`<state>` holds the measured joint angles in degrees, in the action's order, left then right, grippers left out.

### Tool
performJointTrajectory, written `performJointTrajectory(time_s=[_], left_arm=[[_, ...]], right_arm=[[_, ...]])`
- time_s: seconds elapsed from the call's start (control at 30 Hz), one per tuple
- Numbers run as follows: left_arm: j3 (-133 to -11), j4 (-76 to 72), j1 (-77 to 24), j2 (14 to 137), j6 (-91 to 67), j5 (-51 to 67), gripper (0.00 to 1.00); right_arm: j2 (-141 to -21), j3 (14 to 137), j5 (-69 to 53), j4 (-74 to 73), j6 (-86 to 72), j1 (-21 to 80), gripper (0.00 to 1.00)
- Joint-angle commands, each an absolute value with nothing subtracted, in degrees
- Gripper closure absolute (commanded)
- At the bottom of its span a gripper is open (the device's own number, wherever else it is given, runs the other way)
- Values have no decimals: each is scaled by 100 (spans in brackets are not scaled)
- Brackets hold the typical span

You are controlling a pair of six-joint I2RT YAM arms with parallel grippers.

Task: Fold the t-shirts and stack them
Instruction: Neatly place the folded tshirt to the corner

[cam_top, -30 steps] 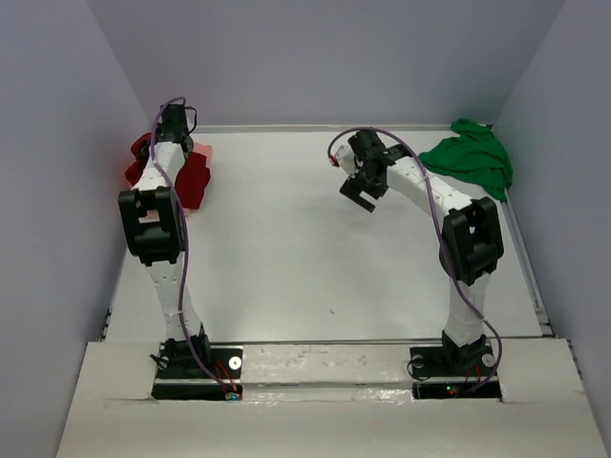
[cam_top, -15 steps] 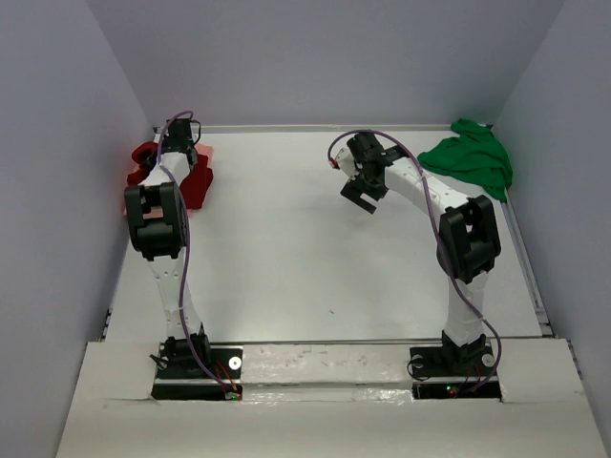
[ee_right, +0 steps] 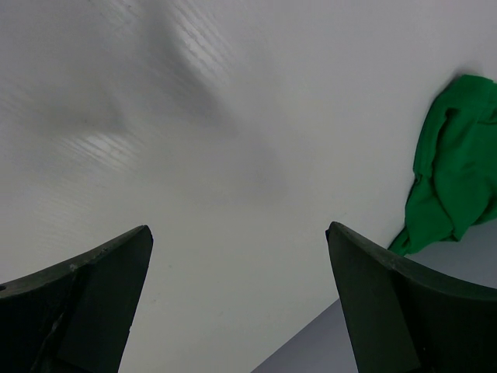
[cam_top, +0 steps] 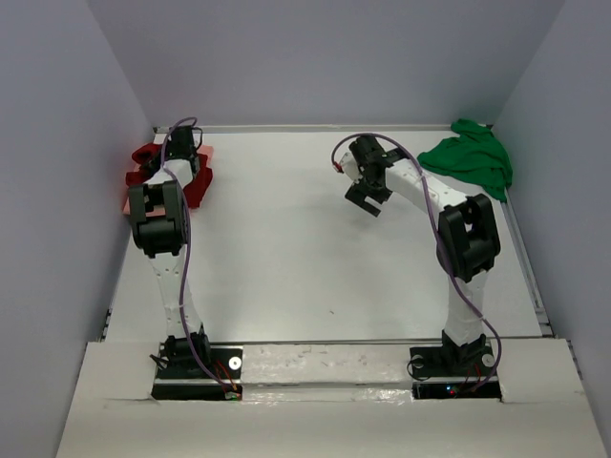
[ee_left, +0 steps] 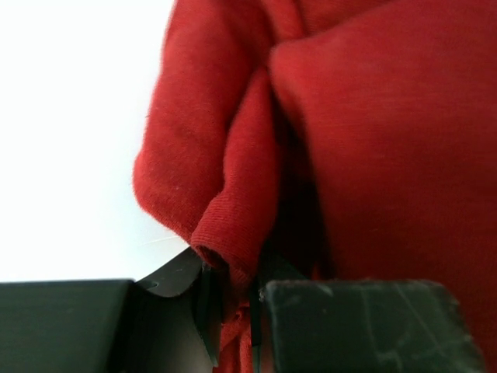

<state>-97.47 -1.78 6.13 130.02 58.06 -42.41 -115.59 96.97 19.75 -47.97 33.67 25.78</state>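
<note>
The dark red t-shirt lies bunched at the table's far left edge. My left gripper is over it, shut on a fold of its cloth; in the left wrist view that red fold runs down between the jaws of the left gripper. A paler pink edge shows beside the red heap. The bright green t-shirt is crumpled in the far right corner, also seen as green t-shirt. My right gripper hovers over the table's middle back, open and empty.
Grey walls close in the white table on the left, back and right. A raised rail runs along the right edge. Both arm bases sit at the near edge.
My left gripper has shifted slightly toward me with the red cloth, and the red heap has drawn in tighter. The right gripper has barely drifted.
</note>
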Motion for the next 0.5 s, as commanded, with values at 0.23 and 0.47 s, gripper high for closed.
performJointTrajectory(time_s=[0.23, 0.47], left_arm=[[-9536, -870, 703, 13201, 5977, -4386, 100], [-9624, -984, 703, 13342, 5941, -4430, 83]], right_arm=[[-11233, 9545, 2101, -4843, 3480, 2408, 0], [-11118, 9448, 2170, -4843, 3463, 2303, 0]])
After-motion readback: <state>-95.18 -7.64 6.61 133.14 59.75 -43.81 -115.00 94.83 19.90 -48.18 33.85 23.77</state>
